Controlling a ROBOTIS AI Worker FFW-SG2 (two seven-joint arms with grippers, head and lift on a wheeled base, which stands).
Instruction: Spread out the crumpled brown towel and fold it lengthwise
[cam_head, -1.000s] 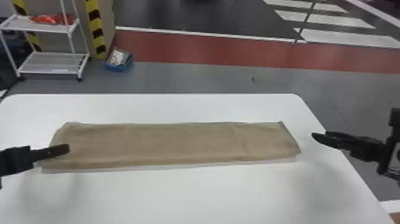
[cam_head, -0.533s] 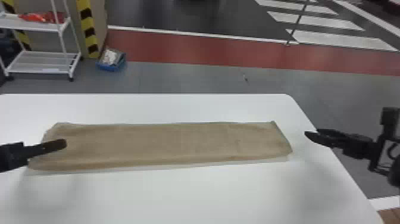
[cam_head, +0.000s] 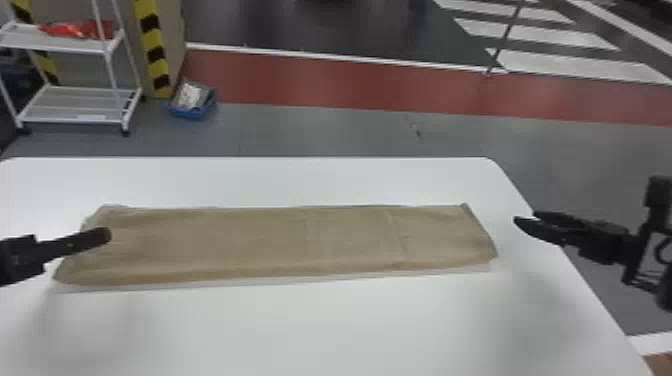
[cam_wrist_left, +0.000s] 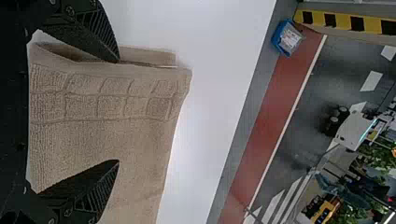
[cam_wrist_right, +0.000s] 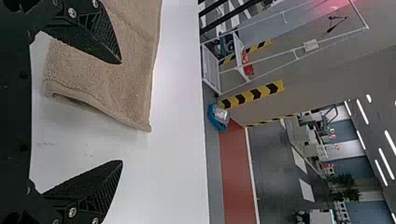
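1. Presently, the brown towel (cam_head: 275, 242) lies on the white surface (cam_head: 325, 325) as one long folded strip, from the left part towards the right side. How its lower layers lie is hidden under the top one.
2. Along its near long side goes a paler edge (cam_head: 250, 278); whether this is a lower layer, I cannot say.
3. The left gripper (cam_head: 105, 235) is over the left end of the towel, and it covers a small piece of it. Its fingers stand open, with towel visible between them in the left wrist view. If they touch the cloth, it is difficult to tell. The arm behind is cut off by the left edge.
4. The right gripper (cam_head: 525, 220) is beside the right end of the towel, apart from it, and its fingers are also open. Its arm is cut off at the right edge.
5. The cloth has a rough, looped texture. Near one end there is a band of raised squares (cam_wrist_left: 112, 98), and one corner (cam_wrist_right: 147, 127) is quite pointed.
6. Behind, on the floor, is a blue bin (cam_head: 192, 111), whose content is hard to make out. The white metal rack (cam_head: 75, 116) is cut off by the top edge.
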